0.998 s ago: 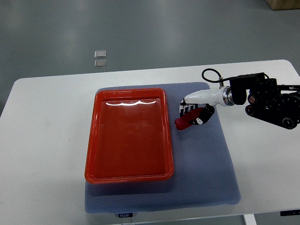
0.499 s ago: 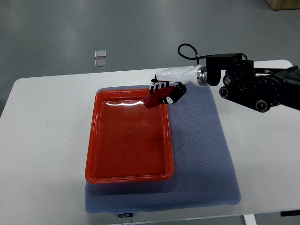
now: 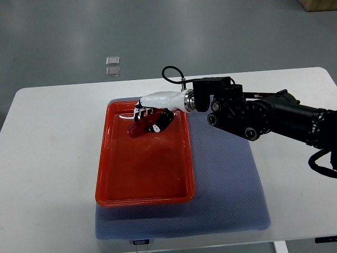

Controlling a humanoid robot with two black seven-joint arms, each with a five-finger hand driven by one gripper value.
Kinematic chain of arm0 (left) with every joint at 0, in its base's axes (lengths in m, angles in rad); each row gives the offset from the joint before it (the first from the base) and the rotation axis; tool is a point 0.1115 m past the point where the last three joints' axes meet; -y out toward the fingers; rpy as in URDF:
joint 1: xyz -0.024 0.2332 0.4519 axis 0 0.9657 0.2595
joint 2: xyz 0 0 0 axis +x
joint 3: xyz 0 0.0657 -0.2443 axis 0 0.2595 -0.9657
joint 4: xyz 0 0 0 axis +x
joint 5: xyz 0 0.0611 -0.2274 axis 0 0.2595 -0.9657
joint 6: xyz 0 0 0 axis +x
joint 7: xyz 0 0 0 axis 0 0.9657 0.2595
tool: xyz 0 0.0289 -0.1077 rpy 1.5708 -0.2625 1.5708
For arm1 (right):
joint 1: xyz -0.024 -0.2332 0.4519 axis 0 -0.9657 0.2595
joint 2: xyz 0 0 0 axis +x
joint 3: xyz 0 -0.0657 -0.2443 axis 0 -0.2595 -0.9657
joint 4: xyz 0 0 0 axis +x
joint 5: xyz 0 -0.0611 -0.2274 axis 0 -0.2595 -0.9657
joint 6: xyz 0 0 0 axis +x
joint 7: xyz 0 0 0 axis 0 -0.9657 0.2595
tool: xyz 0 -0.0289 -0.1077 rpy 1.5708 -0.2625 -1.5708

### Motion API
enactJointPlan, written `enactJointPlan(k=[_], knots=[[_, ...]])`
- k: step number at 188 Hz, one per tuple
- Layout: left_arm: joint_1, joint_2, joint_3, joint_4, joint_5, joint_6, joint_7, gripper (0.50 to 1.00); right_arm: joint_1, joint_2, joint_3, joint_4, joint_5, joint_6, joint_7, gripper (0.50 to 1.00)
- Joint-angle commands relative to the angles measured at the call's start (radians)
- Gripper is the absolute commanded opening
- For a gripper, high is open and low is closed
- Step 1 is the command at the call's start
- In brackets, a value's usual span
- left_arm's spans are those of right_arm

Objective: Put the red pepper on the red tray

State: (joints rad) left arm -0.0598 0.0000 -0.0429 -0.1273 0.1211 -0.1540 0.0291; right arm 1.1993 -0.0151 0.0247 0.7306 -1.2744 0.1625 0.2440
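Fingers (image 3: 141, 111) of the right hand (image 3: 151, 115) are curling around the red pepper (image 3: 139, 130), holding it over the upper part of the red tray (image 3: 108, 174), which is sitting on a blue-grey mat (image 3: 231, 179) at frame centre.

From my console the red tray (image 3: 143, 179) looks like glossy moulded plastic, with a bright streak of light reflected along its far wall. It sits on a blue-grey mat (image 3: 231, 195) with a dimpled, woven, matt texture like cloth or foam. The tabletop (image 3: 52, 158) is smooth, matt white. My right robot hand (image 3: 150, 118) has a shiny white plastic shell with black parts, and a polished metal ring at the wrist. The red pepper (image 3: 138, 130) looks smooth and dark red.
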Motion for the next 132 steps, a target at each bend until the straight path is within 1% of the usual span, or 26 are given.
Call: enactJointPlan(k=[1,11,14,15,18,19,20,22,25,26,27,28,29,30,31,32,33,34,35,36,37,41,47,62,74,132], knots=[[0.0,0.0,0.0,0.0,0.0,-0.001,0.0,1.0,-0.01,0.012,0.0,-0.014,0.0,-0.012,0.0,0.562],[0.0,0.0,0.0,0.0,0.0,-0.001,0.0,1.0,-0.01,0.012,0.0,-0.016,0.0,-0.018,0.0,0.594],[0.0,0.0,0.0,0.0,0.0,0.001,0.0,1.0,-0.01,0.012,0.0,-0.016,0.0,-0.02,0.0,0.619],[0.0,0.0,0.0,0.0,0.0,0.001,0.0,1.0,-0.01,0.012,0.0,-0.016,0.0,-0.02,0.0,0.619],[0.0,0.0,0.0,0.0,0.0,0.001,0.0,1.0,-0.01,0.012,0.0,-0.014,0.0,-0.021,-0.002,0.651],[0.0,0.0,0.0,0.0,0.0,0.001,0.0,1.0,-0.01,0.012,0.0,-0.014,0.0,-0.021,-0.002,0.652],[0.0,0.0,0.0,0.0,0.0,0.001,0.0,1.0,-0.01,0.012,0.0,-0.016,0.0,-0.021,-0.002,0.668],[0.0,0.0,0.0,0.0,0.0,0.001,0.0,1.0,-0.01,0.012,0.0,-0.016,0.0,-0.021,-0.002,0.668],[0.0,0.0,0.0,0.0,0.0,0.001,0.0,1.0,-0.01,0.012,0.0,-0.016,0.0,-0.023,-0.002,0.701],[0.0,0.0,0.0,0.0,0.0,0.001,0.0,1.0,-0.01,0.012,0.0,-0.016,0.0,-0.023,-0.002,0.701],[0.0,0.0,0.0,0.0,0.0,0.001,0.0,1.0,-0.01,0.012,0.0,-0.016,0.0,-0.026,-0.002,0.721],[0.0,0.0,0.0,0.0,0.0,0.001,0.0,1.0,-0.01,0.012,0.0,-0.016,0.0,-0.026,-0.002,0.721],[0.0,0.0,0.0,0.0,0.0,0.001,0.0,1.0,-0.012,0.012,0.0,-0.016,0.0,-0.028,-0.002,0.741],[0.0,0.0,0.0,0.0,0.0,0.001,0.0,1.0,-0.012,0.012,0.0,-0.016,0.0,-0.028,-0.002,0.742],[0.0,0.0,0.0,0.0,0.0,0.001,0.0,1.0,-0.012,0.012,0.0,-0.017,0.0,-0.029,-0.002,0.764],[0.0,0.0,0.0,0.0,0.0,0.001,0.0,1.0,-0.012,0.012,0.0,-0.017,0.0,-0.029,-0.002,0.764],[0.0,0.0,0.0,0.0,0.0,0.001,0.0,1.0,-0.013,0.014,0.0,-0.017,0.0,-0.031,-0.002,0.782],[0.0,0.0,0.0,0.0,0.0,0.001,0.0,1.0,-0.013,0.014,0.0,-0.017,0.0,-0.031,-0.002,0.782],[0.0,0.0,0.0,0.0,0.0,0.001,0.0,1.0,-0.015,0.012,0.0,-0.016,0.0,-0.034,-0.002,0.801],[0.0,0.0,0.0,0.0,0.0,0.001,0.0,1.0,-0.015,0.012,0.0,-0.016,0.0,-0.034,-0.002,0.801],[0.0,0.0,0.0,0.0,0.0,-0.001,0.0,1.0,-0.017,0.012,0.0,-0.016,0.0,-0.034,-0.002,0.815],[0.0,0.0,0.0,0.0,0.0,-0.001,0.0,1.0,-0.02,0.012,0.0,-0.016,0.001,-0.035,-0.002,0.84],[0.0,0.0,0.0,0.0,0.0,-0.001,0.0,1.0,-0.021,0.012,0.0,-0.016,0.001,-0.035,-0.002,0.864],[0.0,0.0,0.0,0.0,0.0,-0.001,0.0,1.0,-0.021,0.014,0.0,-0.016,0.001,-0.035,-0.002,0.87],[0.0,0.0,0.0,0.0,0.002,0.001,0.0,1.0,-0.021,0.012,0.0,-0.016,0.001,-0.037,-0.002,0.899],[0.0,0.0,0.0,0.0,0.0,-0.001,0.0,1.0,-0.015,-0.009,0.018,-0.016,0.024,-0.038,0.0,0.901]])
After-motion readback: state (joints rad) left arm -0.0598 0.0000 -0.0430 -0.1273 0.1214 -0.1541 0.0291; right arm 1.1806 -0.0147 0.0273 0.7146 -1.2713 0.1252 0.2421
